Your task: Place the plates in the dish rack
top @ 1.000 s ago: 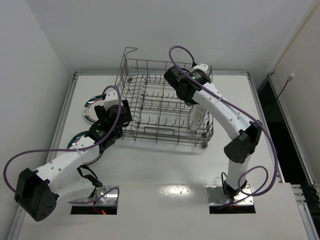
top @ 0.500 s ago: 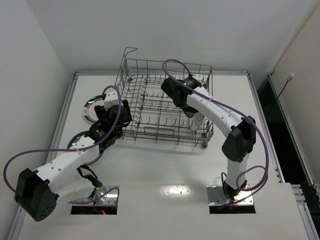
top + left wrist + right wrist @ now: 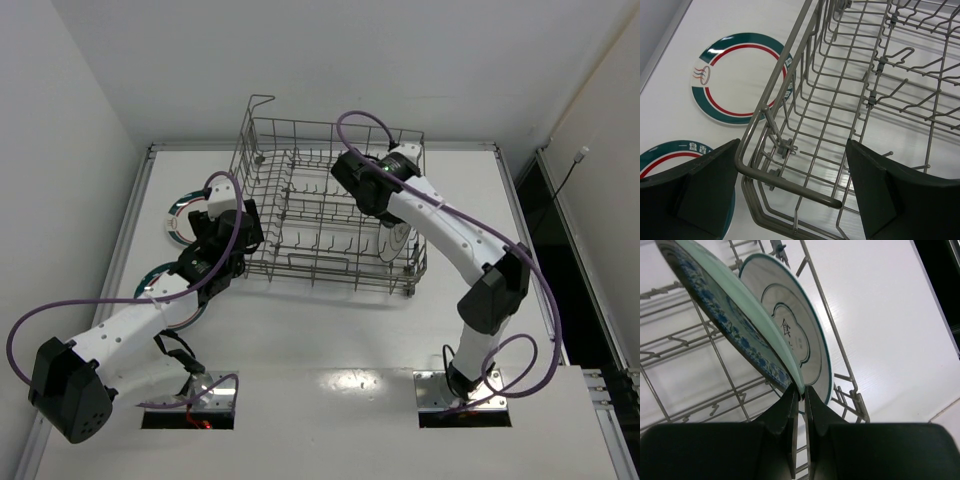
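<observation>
Grey wire dish rack (image 3: 300, 265), pale blue-patterned round plate (image 3: 730, 305) apparently going in — right end effector (image 3: 799, 392) pinches its rim, left end effector (image 3: 792, 150) gapes empty. Next: seat it between tines, release.

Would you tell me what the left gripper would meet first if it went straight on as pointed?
Probably the dish rack: its corner rim lies between the open fingers of the left gripper; depth is unclear.

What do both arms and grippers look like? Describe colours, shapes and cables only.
Both the left arm and right arm have white tubular links, bulky black joint housings and a looping purple cable. The left gripper and right gripper have plain dark, wedge-shaped fingers.
</observation>
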Available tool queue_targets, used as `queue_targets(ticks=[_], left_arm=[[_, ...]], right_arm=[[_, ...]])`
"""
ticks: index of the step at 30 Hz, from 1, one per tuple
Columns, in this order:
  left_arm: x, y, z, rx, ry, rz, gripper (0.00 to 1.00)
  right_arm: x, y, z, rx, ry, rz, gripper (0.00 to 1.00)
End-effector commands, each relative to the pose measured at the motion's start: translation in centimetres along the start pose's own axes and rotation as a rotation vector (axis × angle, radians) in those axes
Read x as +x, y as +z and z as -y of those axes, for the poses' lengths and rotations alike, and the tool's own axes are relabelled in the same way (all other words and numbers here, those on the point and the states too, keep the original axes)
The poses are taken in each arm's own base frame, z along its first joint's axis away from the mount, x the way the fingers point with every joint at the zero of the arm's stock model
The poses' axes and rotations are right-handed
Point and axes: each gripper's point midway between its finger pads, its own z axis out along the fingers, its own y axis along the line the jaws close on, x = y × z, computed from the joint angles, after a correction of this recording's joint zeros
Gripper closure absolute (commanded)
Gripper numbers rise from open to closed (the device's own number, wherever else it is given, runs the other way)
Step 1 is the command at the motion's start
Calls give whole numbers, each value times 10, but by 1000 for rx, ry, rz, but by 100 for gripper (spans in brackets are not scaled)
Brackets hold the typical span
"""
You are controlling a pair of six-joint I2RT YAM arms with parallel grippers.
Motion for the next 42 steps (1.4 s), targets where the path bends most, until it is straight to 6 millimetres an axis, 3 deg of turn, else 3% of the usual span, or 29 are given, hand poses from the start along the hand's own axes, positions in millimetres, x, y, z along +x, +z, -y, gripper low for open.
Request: queue_targets(ticks=[1, 9, 18, 21, 25, 28, 31, 33, 34, 36, 38, 39, 40, 42], left_arm=[[-14, -5, 3, 10, -44, 47, 18], [-17, -6, 1, 4, -51, 56, 18], [-13, -5, 0, 2, -45, 50, 18], [-13, -5, 0, 2, -45, 50, 18], [-13, -7, -2, 2, -45, 50, 18], [-16, -8, -3, 4, -51, 56, 18], [-12, -9, -5, -1, -36, 42, 18], [-26, -13, -11, -39, -67, 62, 14], [-28, -15, -11, -41, -81, 57, 14], [-32, -18, -30, -127, -85, 51, 11], [-51, -15, -48, -196, -166, 57, 8], [-46, -12, -58, -243, -153, 22, 8], [-60, -12, -60, -251, -209, 31, 7], [-58, -3, -71, -283, -229, -21, 7]], right_arm=[[-23, -16, 17, 5, 47, 69, 100], [14, 13, -1, 67, -57, -14, 100], [43, 29, -17, 94, -110, -81, 100], [68, 31, -27, 59, -104, -179, 99], [85, 30, -52, -70, -35, -243, 91], [94, 31, -56, -120, -11, -281, 91], [89, 28, -53, -123, -16, -267, 86], [67, 21, -47, -107, 0, -230, 80], [67, 22, -41, -85, -16, -227, 78], [47, 11, -33, -77, -4, -187, 74], [26, 1, -27, -89, 28, -140, 67], [16, -9, -21, -112, 43, -126, 60], [7, -15, -17, -124, 55, -102, 56], [-18, -32, -9, -200, 118, -47, 50]])
